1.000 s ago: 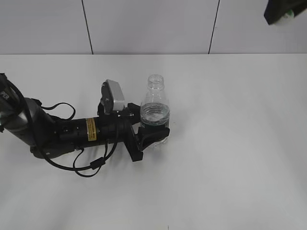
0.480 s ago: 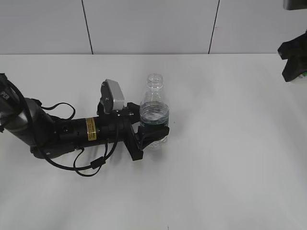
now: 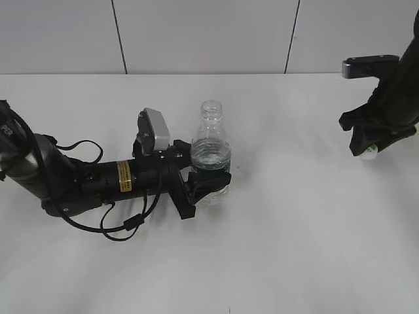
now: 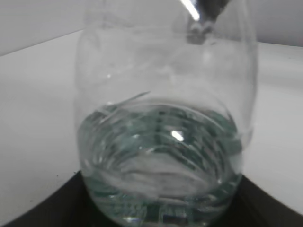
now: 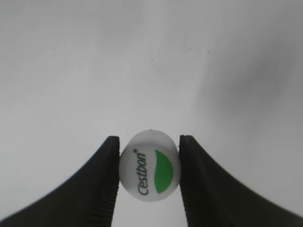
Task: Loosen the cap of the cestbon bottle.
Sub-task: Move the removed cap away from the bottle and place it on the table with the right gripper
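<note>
The clear cestbon bottle (image 3: 211,154) stands upright left of the table's middle, its neck open with no cap on it. My left gripper (image 3: 208,186) is shut on its lower body; the bottle (image 4: 163,118) fills the left wrist view. The white cap (image 5: 149,165) with the green leaf mark sits between my right gripper's (image 5: 149,177) two black fingers, which press on its sides. In the exterior view the right gripper (image 3: 368,149) hangs low over the table at the far right, the cap (image 3: 370,154) just showing under it.
The white table (image 3: 288,229) stretches between the two arms. The left arm's black body and cables (image 3: 85,183) lie on the table at the left. A white panelled wall (image 3: 203,33) runs along the back.
My right gripper has come down from the upper right corner towards the table at the far right, carrying the cap. The left gripper and the bottle have stayed where they were.
</note>
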Motion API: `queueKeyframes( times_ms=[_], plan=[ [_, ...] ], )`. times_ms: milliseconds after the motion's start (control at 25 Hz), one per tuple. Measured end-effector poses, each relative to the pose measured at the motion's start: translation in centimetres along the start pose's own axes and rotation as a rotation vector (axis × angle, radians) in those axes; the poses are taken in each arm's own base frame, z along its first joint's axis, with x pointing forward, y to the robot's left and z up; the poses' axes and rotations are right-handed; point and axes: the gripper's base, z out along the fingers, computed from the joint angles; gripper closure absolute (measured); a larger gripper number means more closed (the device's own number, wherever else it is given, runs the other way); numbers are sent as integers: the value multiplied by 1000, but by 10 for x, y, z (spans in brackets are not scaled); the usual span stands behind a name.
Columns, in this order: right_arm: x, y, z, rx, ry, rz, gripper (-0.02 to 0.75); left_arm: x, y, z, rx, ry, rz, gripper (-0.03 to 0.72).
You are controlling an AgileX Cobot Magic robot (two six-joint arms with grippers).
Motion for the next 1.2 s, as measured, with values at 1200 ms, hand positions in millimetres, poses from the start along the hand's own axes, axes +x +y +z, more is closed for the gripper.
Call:
queueKeyframes(
  times_ms=[1200],
  plan=[
    [-3, -9, 50, -7, 2, 30, 417, 1, 1, 0, -14, -5, -7, 273]
  ],
)
